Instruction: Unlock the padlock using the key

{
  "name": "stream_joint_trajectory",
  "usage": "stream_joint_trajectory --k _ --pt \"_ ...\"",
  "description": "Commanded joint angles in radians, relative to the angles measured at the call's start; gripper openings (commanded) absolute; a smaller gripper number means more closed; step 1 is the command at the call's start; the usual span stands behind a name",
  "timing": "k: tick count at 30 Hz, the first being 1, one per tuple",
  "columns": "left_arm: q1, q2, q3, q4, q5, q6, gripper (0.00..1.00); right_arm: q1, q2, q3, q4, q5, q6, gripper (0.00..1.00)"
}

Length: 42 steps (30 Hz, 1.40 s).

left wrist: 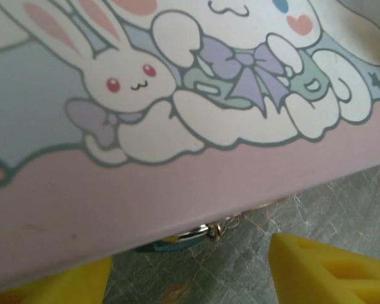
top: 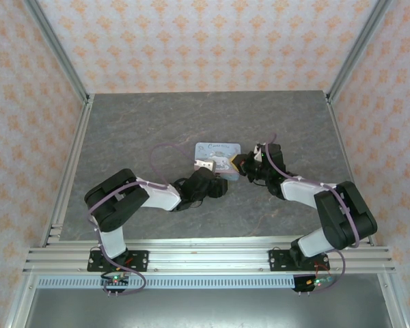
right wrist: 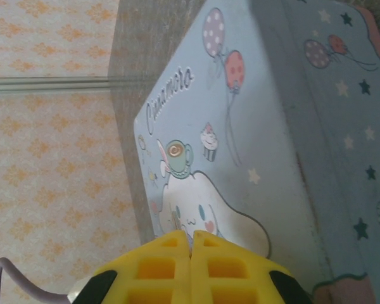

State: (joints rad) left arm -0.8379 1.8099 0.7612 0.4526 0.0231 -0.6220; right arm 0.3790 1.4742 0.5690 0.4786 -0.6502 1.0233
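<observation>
Grey stone tabletop (top: pixel 123 137) holds the cartoon tin (top: pixel 215 148), under whose edge the teal padlock (left wrist: pixel 161 246) peeks (mostly hidden) before my left gripper (left wrist: pixel 190 278), spread wide to steady it, I judge; next my right gripper (right wrist: pixel 191 250), pinched shut beside the tin, must present a key I cannot see.

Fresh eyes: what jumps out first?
The pastel cartoon tin sits mid-table. In the left wrist view a metal ring peeks from under its pink edge, between the left end effector's open yellow fingers. The right end effector is shut, aimed at the tin.
</observation>
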Motion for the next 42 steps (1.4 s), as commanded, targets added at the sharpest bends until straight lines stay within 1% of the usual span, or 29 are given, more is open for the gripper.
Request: stream_joint_trajectory --k 1,3,6,13,17,20,27,35,39,42 --pt "0.000 0.028 0.022 0.046 -0.078 0.049 0.66 -0.003 0.015 0.019 -0.022 0.020 -0.017 0.00" --pt "0.000 0.040 0.022 0.052 -0.098 0.064 0.66 -0.002 0.012 0.020 -0.034 0.020 -0.021 0.00" --pt "0.000 0.065 0.036 0.057 -0.089 0.077 0.66 -0.002 0.008 0.022 -0.054 0.022 -0.032 0.00" --pt "-0.006 0.072 0.067 0.110 0.000 0.052 0.65 -0.002 0.014 0.025 -0.063 0.024 -0.040 0.00" --pt "-0.007 0.038 0.062 0.163 0.042 0.002 0.65 -0.002 0.023 0.026 -0.058 0.025 -0.040 0.00" --pt "-0.004 0.023 0.057 0.194 0.053 -0.033 0.65 -0.002 0.029 0.029 -0.057 0.022 -0.040 0.00" --pt "0.002 0.058 0.061 0.220 0.058 -0.091 0.65 -0.003 0.032 0.031 -0.052 0.021 -0.037 0.00" --pt "0.011 0.094 -0.014 0.406 0.047 -0.245 0.65 -0.003 0.033 0.026 -0.043 0.023 -0.032 0.00" --pt "0.011 0.091 -0.035 0.467 0.059 -0.290 0.65 -0.003 0.035 0.028 -0.040 0.022 -0.031 0.00" --pt "0.011 0.060 -0.059 0.499 0.056 -0.317 0.65 -0.002 0.036 0.031 -0.039 0.021 -0.029 0.00"
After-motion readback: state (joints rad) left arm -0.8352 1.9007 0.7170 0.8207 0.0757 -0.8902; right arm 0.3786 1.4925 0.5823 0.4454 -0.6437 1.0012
